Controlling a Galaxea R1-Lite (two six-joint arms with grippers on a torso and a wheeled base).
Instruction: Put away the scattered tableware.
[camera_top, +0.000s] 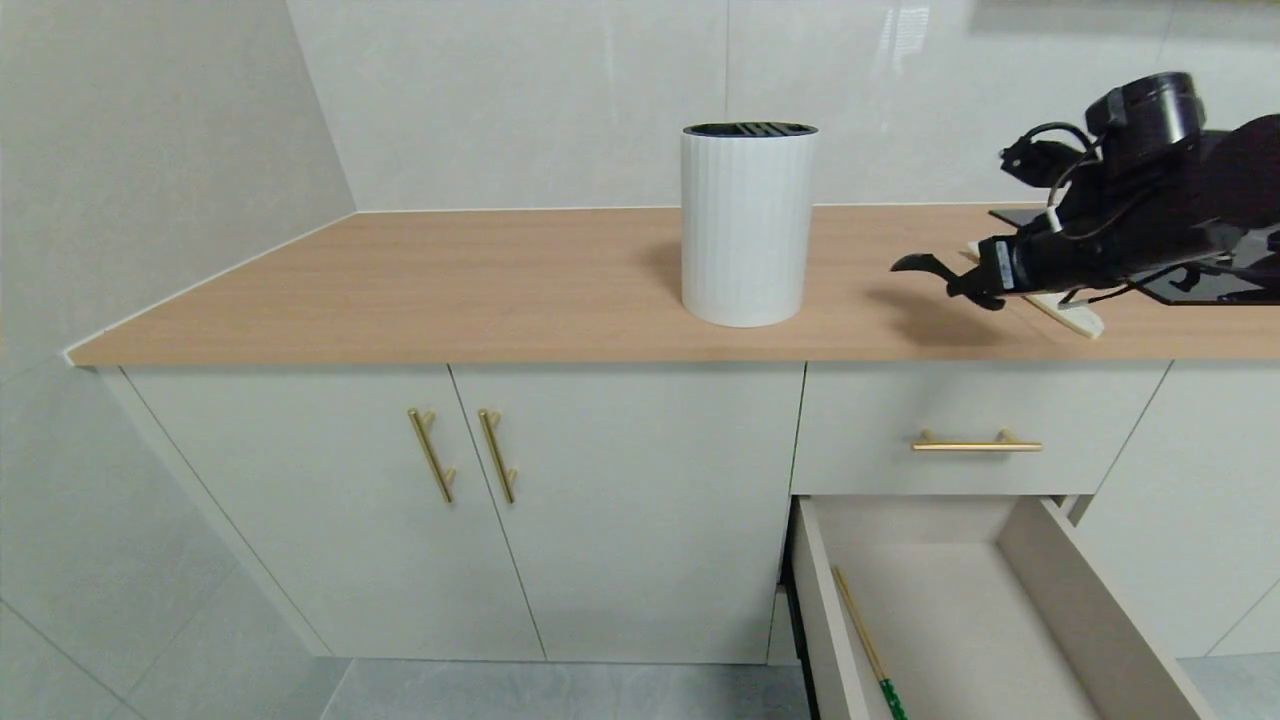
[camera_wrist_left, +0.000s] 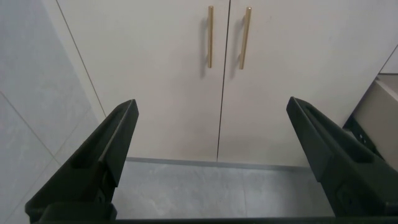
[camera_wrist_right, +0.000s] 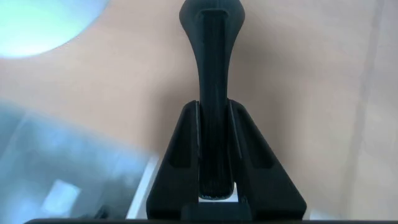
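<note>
Pointing toward the white ribbed cylindrical holder (camera_top: 748, 225), a black ribbed handle (camera_wrist_right: 213, 56) was clamped in the right gripper (camera_wrist_right: 213, 115). The left gripper (camera_wrist_left: 211, 106) was spread wide, far lower.

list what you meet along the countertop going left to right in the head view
white holder → black utensil → right end effector gripping it

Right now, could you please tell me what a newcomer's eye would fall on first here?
A white ribbed holder stands midway along the counter. To its right, the right pincer is shut on a black handle over the counter. Below, a drawer hangs open with a chopstick along its left wall.
</note>
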